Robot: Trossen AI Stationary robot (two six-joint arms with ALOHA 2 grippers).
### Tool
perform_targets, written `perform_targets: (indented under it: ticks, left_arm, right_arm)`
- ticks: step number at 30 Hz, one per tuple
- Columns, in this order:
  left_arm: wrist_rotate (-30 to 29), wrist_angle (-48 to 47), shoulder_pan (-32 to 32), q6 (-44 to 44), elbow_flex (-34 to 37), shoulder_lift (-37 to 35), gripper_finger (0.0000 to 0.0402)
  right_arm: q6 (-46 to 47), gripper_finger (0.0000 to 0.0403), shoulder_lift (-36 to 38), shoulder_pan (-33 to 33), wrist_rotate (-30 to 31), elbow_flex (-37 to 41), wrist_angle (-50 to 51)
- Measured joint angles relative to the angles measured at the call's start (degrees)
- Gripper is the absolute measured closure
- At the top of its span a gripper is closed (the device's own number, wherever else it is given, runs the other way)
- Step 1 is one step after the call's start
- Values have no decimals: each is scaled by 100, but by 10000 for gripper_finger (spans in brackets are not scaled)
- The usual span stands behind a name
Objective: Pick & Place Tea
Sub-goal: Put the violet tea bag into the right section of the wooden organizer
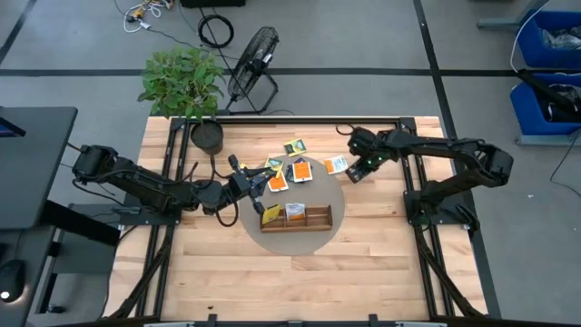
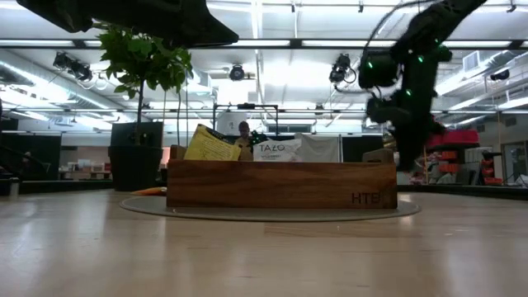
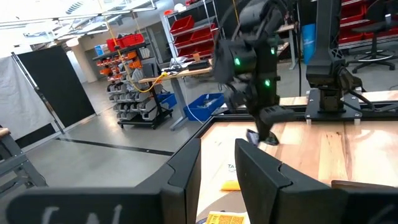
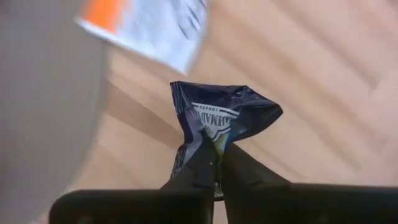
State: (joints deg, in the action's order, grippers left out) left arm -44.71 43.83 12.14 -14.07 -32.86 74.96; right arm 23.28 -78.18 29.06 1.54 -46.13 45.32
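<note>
The right claw [image 4: 212,163] pinches a dark blue tea-bag packet [image 4: 225,121], crumpling it: light, soft foil, best gripped at an edge.

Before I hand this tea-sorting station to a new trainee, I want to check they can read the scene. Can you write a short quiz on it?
1. True or false: the right gripper is shut on a dark blue tea packet.
2. Multiple choice: in the high view, where does the wooden tray lie? A) on the round grey mat B) on the floor C) beside the fan
3. Fill in: in the high view, the left gripper hovers over the loose packets on the side of the tray nearer the potted ____.

Key: 1 true; 2 A; 3 plant.
</note>
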Motion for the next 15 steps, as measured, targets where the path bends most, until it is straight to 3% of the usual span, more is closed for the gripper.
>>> perform_targets:
  ticks: [9, 15]
  left_arm:
    - [0, 199, -44, 352, -2, 0, 291]
    - [160, 269, -46, 668, -2, 0, 239]
  right_arm:
    - [-364, 398, 9, -710, 354, -1442, -265]
    - [-691, 398, 18, -1274, 551, -1999, -1008]
